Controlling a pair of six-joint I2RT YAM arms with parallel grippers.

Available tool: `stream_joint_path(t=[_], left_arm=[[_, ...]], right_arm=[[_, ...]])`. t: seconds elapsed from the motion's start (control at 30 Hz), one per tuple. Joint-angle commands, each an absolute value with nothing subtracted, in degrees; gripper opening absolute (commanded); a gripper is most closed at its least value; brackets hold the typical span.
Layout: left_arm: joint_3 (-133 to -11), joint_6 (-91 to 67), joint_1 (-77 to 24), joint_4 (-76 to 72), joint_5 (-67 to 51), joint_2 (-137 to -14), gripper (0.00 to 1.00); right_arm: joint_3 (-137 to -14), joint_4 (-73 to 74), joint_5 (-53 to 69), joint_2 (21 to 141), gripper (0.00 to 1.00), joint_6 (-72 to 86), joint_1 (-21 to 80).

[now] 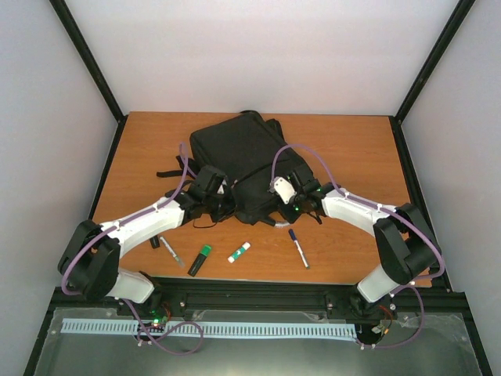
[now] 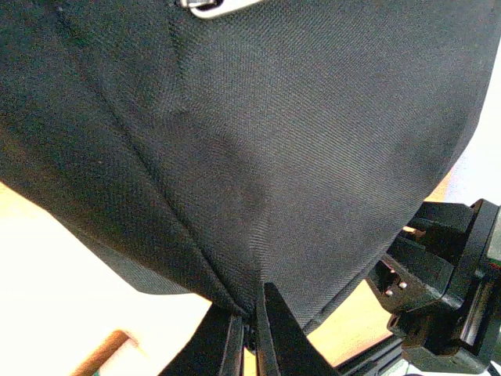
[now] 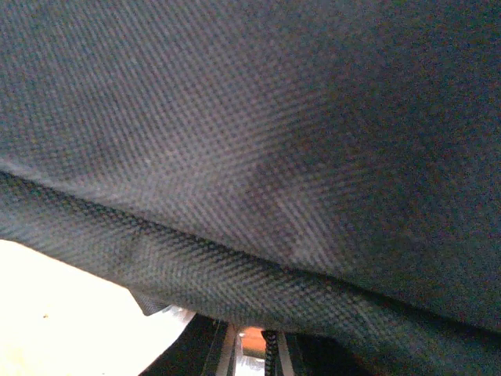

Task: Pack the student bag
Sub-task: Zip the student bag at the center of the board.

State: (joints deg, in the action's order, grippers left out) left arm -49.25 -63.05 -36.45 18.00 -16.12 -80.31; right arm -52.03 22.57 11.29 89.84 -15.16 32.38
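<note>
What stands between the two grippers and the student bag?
Nothing visible. The left gripper is shut on a seam of the student bag, and the right gripper is right against its fabric.

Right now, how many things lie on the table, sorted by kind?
1 black backpack
2 pens or markers: silver-black pen, blue-capped marker
1 green highlighter
1 white stick with green label
Total: 5
A small dark piece beside the silver-black pen is too small to tell, not counted.
</note>
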Motion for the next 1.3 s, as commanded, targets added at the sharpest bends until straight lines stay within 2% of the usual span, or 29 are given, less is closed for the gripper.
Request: stream_joint_path(t=[0.0,0.07,0.17,0.23,0.43,0.73,0.97,1.07,1.1,1.17,1.27], left_arm=[[-51.2,-61.1,-36.7,16.7,-15.3,-80.5,0.01],[-51.1,-60.9,-36.7,17.0,-14.9,-80.4,0.01],[-50.9,-60.6,-36.7,17.1,-14.7,-80.4,0.01],[-50.7,-60.7,-36.6,16.8,-14.8,-80.5,0.01],[-50.5,-60.8,-36.6,16.1,-15.1,-81.0,0.01],[-50.5,-60.7,-36.6,15.5,-15.3,-81.8,0.01],[-50.3,-60.6,-36.7,15.2,-15.6,-82.0,0.01],[-50.2,-60.7,-36.6,15.2,-15.5,-81.9,0.01],[-50.1,-60.6,-36.6,15.1,-15.6,-82.0,0.01],[-50.1,-60.7,-36.6,15.0,-15.6,-82.0,0.01],[-50.0,-60.7,-36.7,14.9,-15.7,-82.1,0.01]], right_arm=[[-52.0,24.4,10.4,89.1,0.11,-15.3,32.0],[-52.4,24.9,10.3,89.7,0.12,-15.3,32.0],[-52.7,25.3,9.2,90.4,0.23,-15.2,32.0],[-52.3,24.3,7.8,90.6,0.25,-15.4,32.0],[-52.2,21.6,4.8,90.3,0.20,-16.9,32.0],[-50.9,22.6,7.4,86.3,0.08,-17.1,32.0],[-51.2,24.0,6.5,85.6,0.11,-16.7,32.0],[-51.0,23.4,4.8,85.5,0.23,-16.6,32.0],[-50.8,23.0,4.3,85.5,0.25,-16.7,32.0],[-50.8,22.7,3.7,85.8,0.23,-16.8,32.0],[-50.8,22.4,3.8,85.6,0.14,-16.9,32.0]])
